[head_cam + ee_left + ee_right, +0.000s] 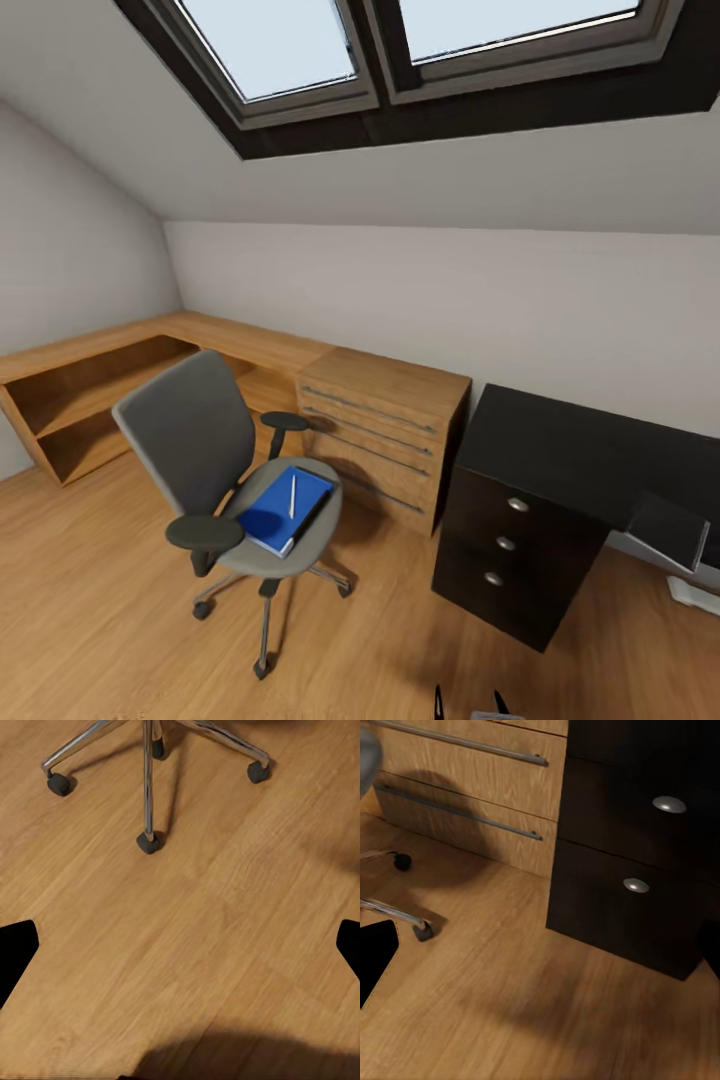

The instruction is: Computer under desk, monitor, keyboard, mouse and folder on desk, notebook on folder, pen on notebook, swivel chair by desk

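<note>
Swivel chair (215, 470): stood on wooden floor (90, 610), apart from desk (585, 450).
Folder (280, 508): laid on chair seat.
Pen (292, 495): rested atop folder.
Left gripper (180, 945): fingers spread, nothing held.
Right gripper (544, 952): fingers spread, nothing held.

Open wooden floor (90, 610) was left before the swivel chair (215, 450); passage rightward was narrowed by the wooden drawer cabinet (385, 435) and the desk (560, 470) drawer unit.

Chair (215, 470) at lower left holds folder (283, 508) with pen (292, 495) on top; desk (560, 480) at right.
</note>
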Motion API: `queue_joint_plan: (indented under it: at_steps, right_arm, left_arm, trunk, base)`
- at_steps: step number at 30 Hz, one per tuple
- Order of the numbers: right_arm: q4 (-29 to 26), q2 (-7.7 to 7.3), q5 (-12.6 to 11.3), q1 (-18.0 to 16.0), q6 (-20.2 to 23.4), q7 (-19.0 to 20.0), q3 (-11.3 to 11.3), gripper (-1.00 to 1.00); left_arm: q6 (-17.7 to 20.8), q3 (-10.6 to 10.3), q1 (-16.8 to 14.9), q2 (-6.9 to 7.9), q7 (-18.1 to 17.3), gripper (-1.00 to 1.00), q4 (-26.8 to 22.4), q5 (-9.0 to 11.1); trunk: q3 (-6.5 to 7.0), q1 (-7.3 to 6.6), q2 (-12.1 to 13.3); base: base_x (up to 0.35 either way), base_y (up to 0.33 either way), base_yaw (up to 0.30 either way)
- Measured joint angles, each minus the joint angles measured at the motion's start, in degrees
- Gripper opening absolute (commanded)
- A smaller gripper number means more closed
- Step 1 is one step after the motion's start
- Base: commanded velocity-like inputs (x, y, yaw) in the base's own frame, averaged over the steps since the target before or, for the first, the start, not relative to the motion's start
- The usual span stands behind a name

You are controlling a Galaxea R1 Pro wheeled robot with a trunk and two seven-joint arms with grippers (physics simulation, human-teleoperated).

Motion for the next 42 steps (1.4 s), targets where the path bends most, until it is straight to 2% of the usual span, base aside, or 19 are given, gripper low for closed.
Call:
queue_joint_plan:
  at_steps: [10,21,31,42]
  right_arm:
    - [0.00,-0.06,0.07,0.16,-0.66,-1.05,0.00,1.00]
    - [0.00,-0.07,-0.08,0.17,-0.59,-1.09,0.01,1.00]
    - [-0.31,-0.29,-0.36,0.15,-0.66,-1.13,-0.38,1.00]
    - [-0.32,-0.38,-0.32,0.16,1.08,-1.09,-0.38,1.00]
  left_arm:
    - [0.00,0.02,0.00,0.00,0.00,1.00,0.12,0.00]
    - [-0.01,0.01,0.00,0.00,-0.01,1.00,0.82,0.09]
    - [0.00,0.02,0.00,0.00,-0.01,1.00,0.88,0.17]
    - [-0.01,0.02,0.00,0.01,-0.01,1.00,0.88,0.18]
  trunk:
    - [-0.51,0.00,0.00]
    - [-0.68,0.00,0.00]
    - [-0.95,0.00,0.00]
    - [-1.46,0.00,0.00]
  base:
    - [0.000,0.000,0.240]
    - [0.000,0.000,0.079]
    - [0.000,0.000,0.214]
    - [0.000,0.000,0.237]
